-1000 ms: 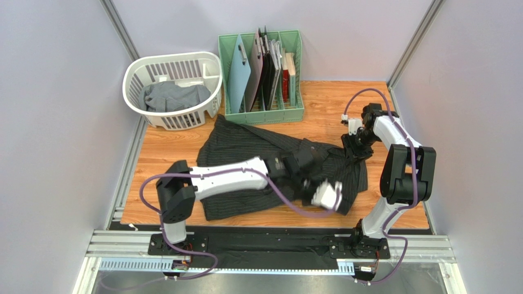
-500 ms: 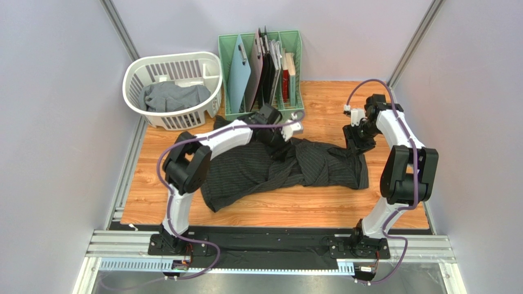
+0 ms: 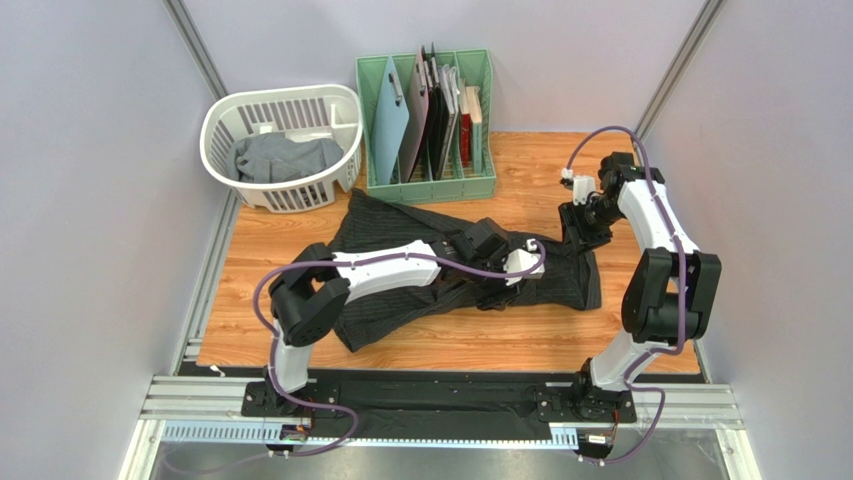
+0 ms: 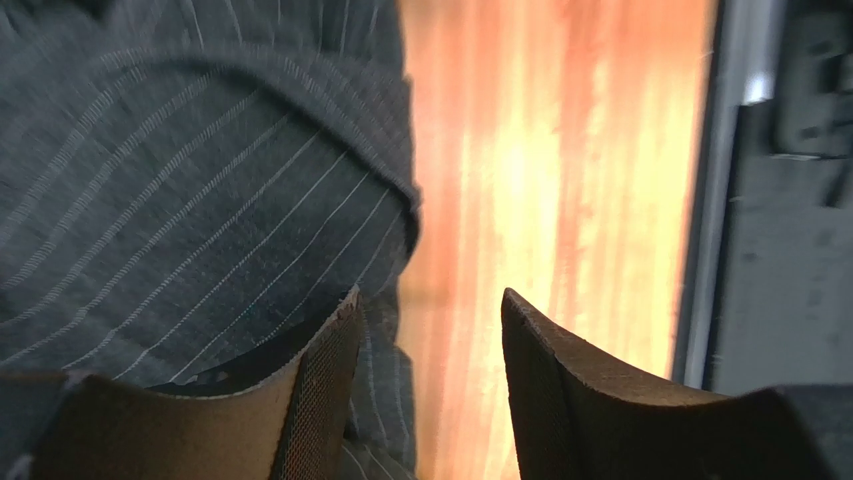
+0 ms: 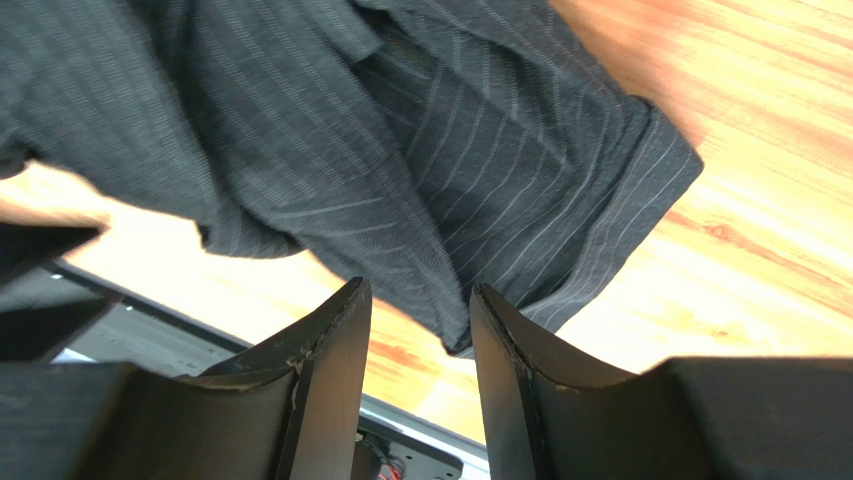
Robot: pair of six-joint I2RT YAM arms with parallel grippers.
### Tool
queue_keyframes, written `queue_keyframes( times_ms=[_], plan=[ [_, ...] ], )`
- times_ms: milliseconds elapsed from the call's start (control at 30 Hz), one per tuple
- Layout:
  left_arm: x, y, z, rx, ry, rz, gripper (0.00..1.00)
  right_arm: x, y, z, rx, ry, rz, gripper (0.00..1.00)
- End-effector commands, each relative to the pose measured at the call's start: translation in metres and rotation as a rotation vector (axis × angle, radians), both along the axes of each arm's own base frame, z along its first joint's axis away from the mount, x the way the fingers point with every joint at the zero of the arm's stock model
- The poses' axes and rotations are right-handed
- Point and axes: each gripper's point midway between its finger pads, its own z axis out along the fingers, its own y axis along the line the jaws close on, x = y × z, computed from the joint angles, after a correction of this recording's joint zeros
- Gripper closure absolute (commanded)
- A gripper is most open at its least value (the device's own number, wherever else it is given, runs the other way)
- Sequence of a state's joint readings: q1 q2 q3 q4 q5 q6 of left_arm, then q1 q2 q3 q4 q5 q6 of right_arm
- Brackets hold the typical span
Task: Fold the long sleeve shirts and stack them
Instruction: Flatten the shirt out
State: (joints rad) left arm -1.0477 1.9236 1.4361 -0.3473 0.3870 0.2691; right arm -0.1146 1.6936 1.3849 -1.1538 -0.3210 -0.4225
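A black pinstriped long sleeve shirt (image 3: 420, 255) lies bunched across the middle of the wooden table (image 3: 256, 339). My left gripper (image 3: 528, 265) hovers over the shirt's right half. In the left wrist view this gripper (image 4: 431, 305) is open, with the striped cloth (image 4: 190, 200) to its left and bare wood showing between the fingers. My right gripper (image 3: 581, 228) is at the shirt's right end. It (image 5: 418, 295) is open, and a corner of the shirt's hem (image 5: 451, 250) reaches into the gap without being pinched. A grey shirt (image 3: 275, 157) lies crumpled in the white basket (image 3: 225, 110).
A green rack (image 3: 479, 180) of boards and folders stands at the back centre, just behind the shirt. The white basket sits at the back left. Grey walls close in both sides, and a metal rail (image 3: 441, 400) runs along the near edge.
My left gripper has opened; its arm swung from the shirt's front right back toward the rack, then over the shirt's middle right. The shirt's near part got pulled in. The right gripper rose a little.
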Motion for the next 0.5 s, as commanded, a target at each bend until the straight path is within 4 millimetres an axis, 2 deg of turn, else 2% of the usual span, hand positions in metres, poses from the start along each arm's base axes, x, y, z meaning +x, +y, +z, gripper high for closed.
queue_keyframes(
  times_ms=[0, 33, 100, 133, 233, 467],
  plan=[
    [0.008, -0.024, 0.002, -0.028, -0.023, 0.011, 0.4, -0.004, 0.01, 0.021, 0.056, -0.047, 0.002, 0.53],
    [0.007, -0.028, -0.007, -0.013, -0.031, -0.004, 0.4, -0.005, 0.01, 0.02, 0.057, -0.043, -0.001, 0.53],
    [0.007, -0.034, -0.01, -0.015, -0.038, -0.013, 0.4, -0.006, 0.011, 0.015, 0.062, -0.032, -0.006, 0.53],
    [0.007, -0.036, -0.02, 0.003, -0.038, -0.014, 0.4, -0.006, 0.011, 0.014, 0.062, -0.033, -0.007, 0.53],
    [0.01, -0.042, -0.028, 0.008, -0.047, -0.013, 0.4, -0.011, 0.01, 0.005, 0.056, -0.014, -0.012, 0.53],
    [0.007, -0.046, -0.025, -0.012, -0.065, -0.041, 0.47, -0.019, 0.006, -0.023, 0.033, 0.036, -0.019, 0.55]
  ],
)
